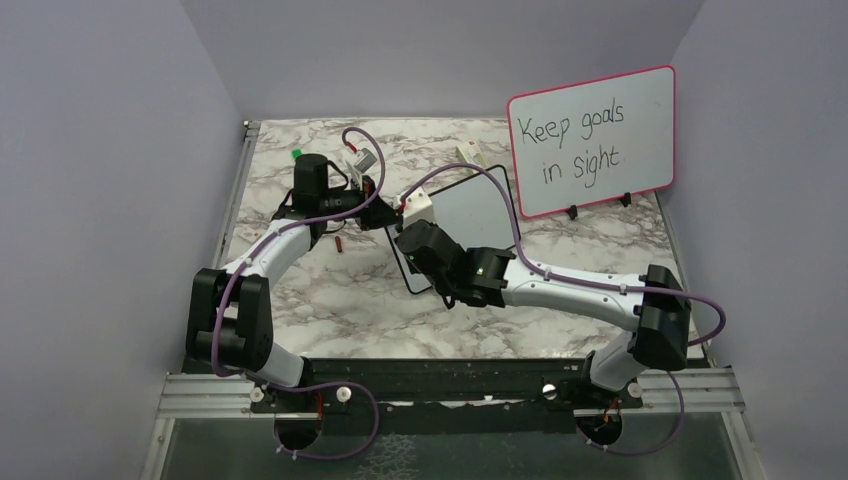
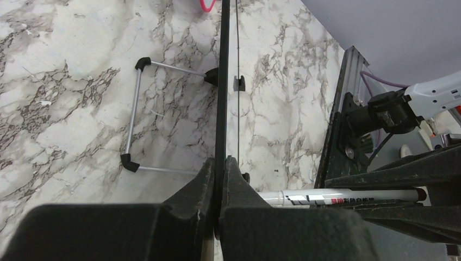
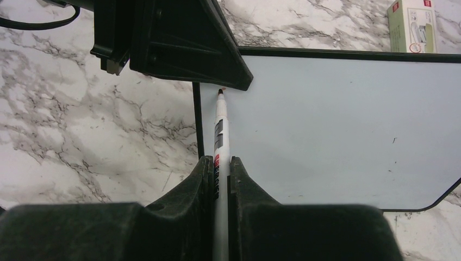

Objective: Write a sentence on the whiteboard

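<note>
The whiteboard (image 1: pixel 470 212), thin black frame, sits mid-table. Its face (image 3: pixel 337 125) is blank; no red sentence shows on it. My left gripper (image 1: pixel 385 208) is shut on the board's left frame edge, seen edge-on in the left wrist view (image 2: pixel 220 81) between the jaws (image 2: pixel 220 163). My right gripper (image 1: pixel 412 240) is shut on a white marker (image 3: pixel 220 128). The jaws (image 3: pixel 220 160) hold its barrel. Its red tip sits at the board's upper left corner, just under the left gripper (image 3: pixel 163 38). The marker also shows in the left wrist view (image 2: pixel 337 197).
A larger pink-framed board (image 1: pixel 590 140) with black "Keep goals in sight" stands at the back right. A wire stand (image 2: pixel 136 117) with black caps juts from the small board. A green-white box (image 3: pixel 413 19) lies behind it. A small red piece (image 1: pixel 338 243) lies left.
</note>
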